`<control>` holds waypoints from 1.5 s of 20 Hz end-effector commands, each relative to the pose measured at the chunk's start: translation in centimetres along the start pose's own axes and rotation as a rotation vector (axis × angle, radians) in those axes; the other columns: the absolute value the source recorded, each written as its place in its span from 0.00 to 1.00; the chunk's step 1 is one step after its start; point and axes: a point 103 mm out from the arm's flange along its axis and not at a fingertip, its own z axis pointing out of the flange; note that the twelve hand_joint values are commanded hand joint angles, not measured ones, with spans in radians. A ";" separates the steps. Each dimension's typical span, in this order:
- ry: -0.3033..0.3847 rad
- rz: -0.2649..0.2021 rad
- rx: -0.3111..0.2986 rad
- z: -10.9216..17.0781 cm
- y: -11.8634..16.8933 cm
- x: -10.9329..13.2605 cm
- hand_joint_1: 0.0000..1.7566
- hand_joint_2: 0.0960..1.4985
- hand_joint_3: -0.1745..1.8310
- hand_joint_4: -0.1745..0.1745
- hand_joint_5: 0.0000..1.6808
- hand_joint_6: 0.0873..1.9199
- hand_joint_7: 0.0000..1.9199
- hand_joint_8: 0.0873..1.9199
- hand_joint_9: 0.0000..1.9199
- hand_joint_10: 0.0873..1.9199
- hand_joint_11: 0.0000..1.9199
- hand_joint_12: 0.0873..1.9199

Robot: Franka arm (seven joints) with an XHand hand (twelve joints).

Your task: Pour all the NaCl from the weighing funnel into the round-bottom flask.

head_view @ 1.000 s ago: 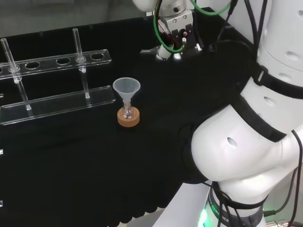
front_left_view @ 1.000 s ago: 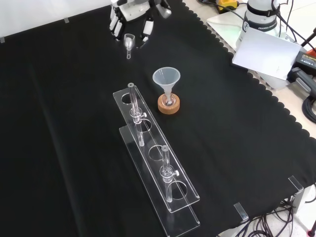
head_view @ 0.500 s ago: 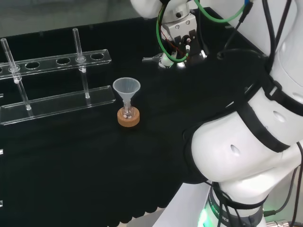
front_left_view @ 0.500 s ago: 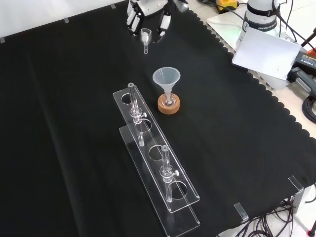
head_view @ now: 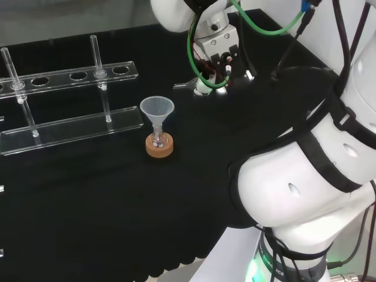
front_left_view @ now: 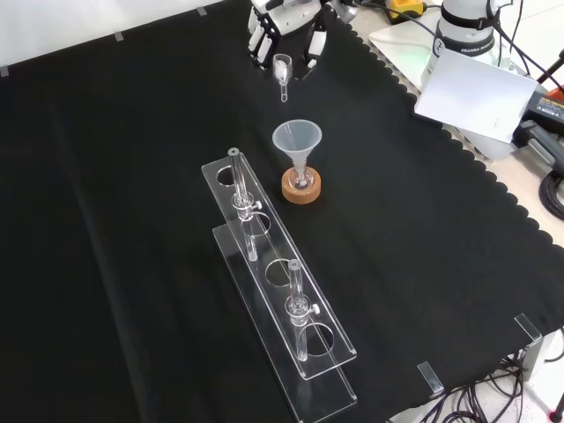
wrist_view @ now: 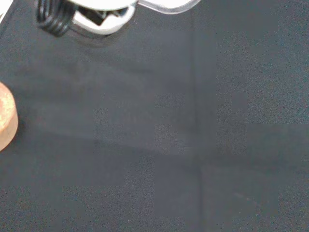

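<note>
Right, the landmark on this bench is the cork ring (front_left_view: 301,186), sitting on the black cloth (front_left_view: 132,176) with a small round-bottom flask (front_left_view: 302,180) nested in it and a wide plastic funnel (front_left_view: 297,138) standing upright in the flask's neck. Biggest piece on the cloth is the clear test-tube rack (front_left_view: 280,298), which in the front view runs from just left of the ring down toward the camera, with glass tubes standing in it. In the wrist view an edge of the cork ring (wrist_view: 7,122) peeks in.

Now the action: the hand (front_left_view: 284,19) is above and beyond the ring in the front view, well apart from it, its fingers curled in and pinching the weighing funnel (front_left_view: 283,68). In the head view the hand (head_view: 217,56) sits up and to the right of the ring, and the weighing funnel (head_view: 187,87) pokes out leftward from it, toward the funnel mouth (head_view: 157,109).

I can't make out how much salt is in the weighing funnel. My read: it's a tiny, light, thin-walled piece, slick and easily cracked, so the bulb end is the place to grip, leaving the spout free. The target matters too, I'd say: a top-heavy funnel on a small flask could tip at a nudge.
</note>
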 end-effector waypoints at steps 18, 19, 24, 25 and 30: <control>-0.187 -0.057 0.062 -0.4 1.7 2.7 0.63 0.45 0.34 1.00 0.76 0.28 0.41 0.32 0.68 0.04 0.57 0.42; -0.195 -0.058 0.063 -0.4 1.7 2.7 0.63 0.45 0.34 1.00 0.76 0.28 0.41 0.32 0.68 0.04 0.57 0.42; -0.236 -0.060 0.065 -0.9 1.8 3.3 0.63 0.45 0.34 1.00 0.76 0.28 0.42 0.32 0.68 0.04 0.57 0.42; -0.245 -0.061 0.063 -1.0 1.7 3.3 0.63 0.45 0.34 1.00 0.76 0.28 0.42 0.32 0.68 0.04 0.57 0.42; -0.285 -0.065 0.062 -1.6 1.5 3.7 0.63 0.45 0.34 1.00 0.76 0.28 0.42 0.32 0.68 0.04 0.57 0.42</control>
